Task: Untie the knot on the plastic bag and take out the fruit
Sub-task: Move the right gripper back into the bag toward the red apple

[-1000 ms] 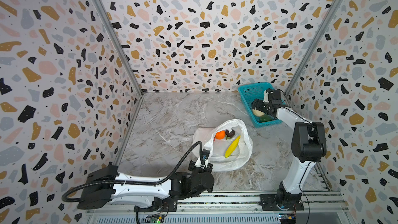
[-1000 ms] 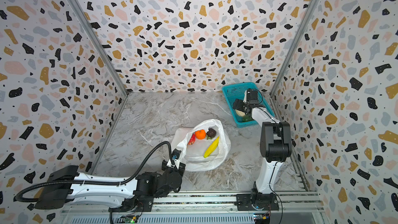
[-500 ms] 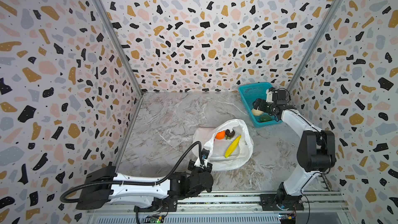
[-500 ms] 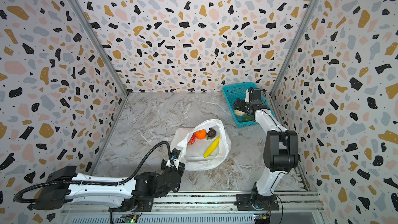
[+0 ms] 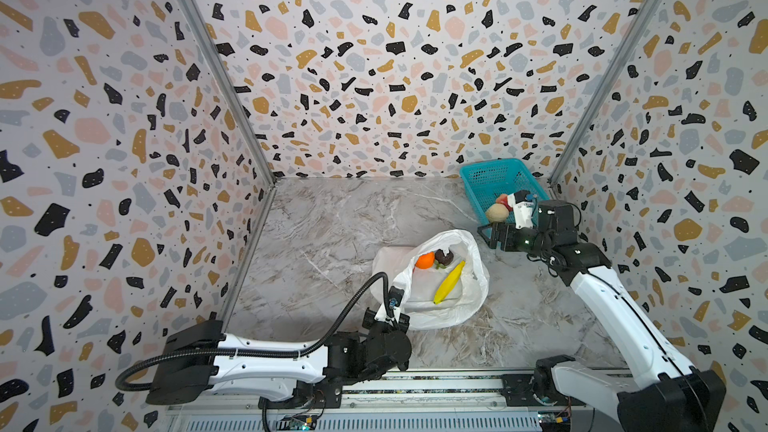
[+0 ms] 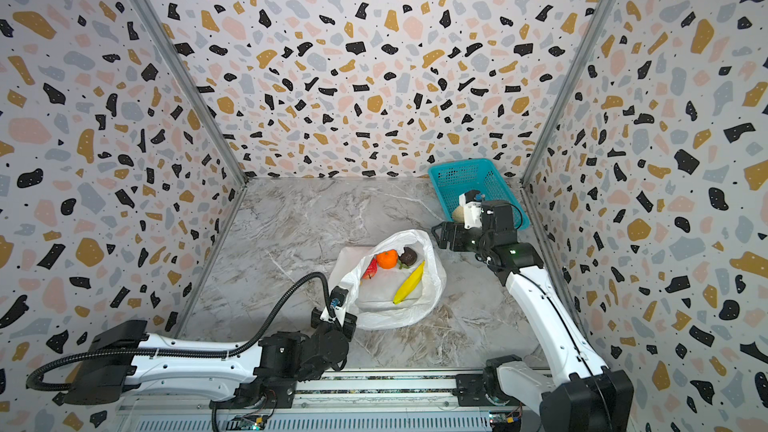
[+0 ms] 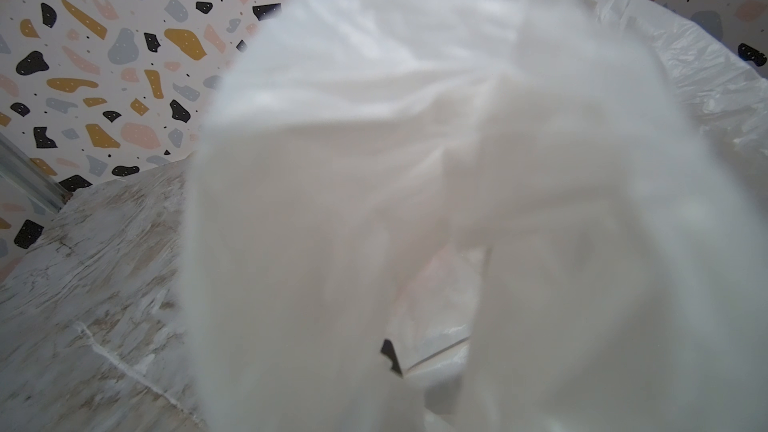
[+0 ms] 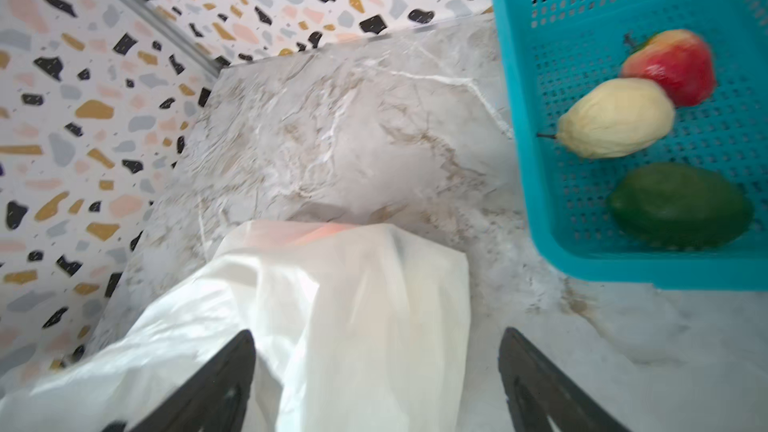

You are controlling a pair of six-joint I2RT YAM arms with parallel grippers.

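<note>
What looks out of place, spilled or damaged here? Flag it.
Nothing is spilled or damaged. One oddity: the plastic bag sits so close to the lens that it fills most of the left wrist view as a white blur.

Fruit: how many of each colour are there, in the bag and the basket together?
Orange: 1, the orange
Yellow: 1, the banana
Dark brown: 1, the dark fruit
Red: 2, the red fruit in the bag, the apple in the basket
Cream: 1, the cream fruit
Green: 1, the green fruit
Total: 7
</note>
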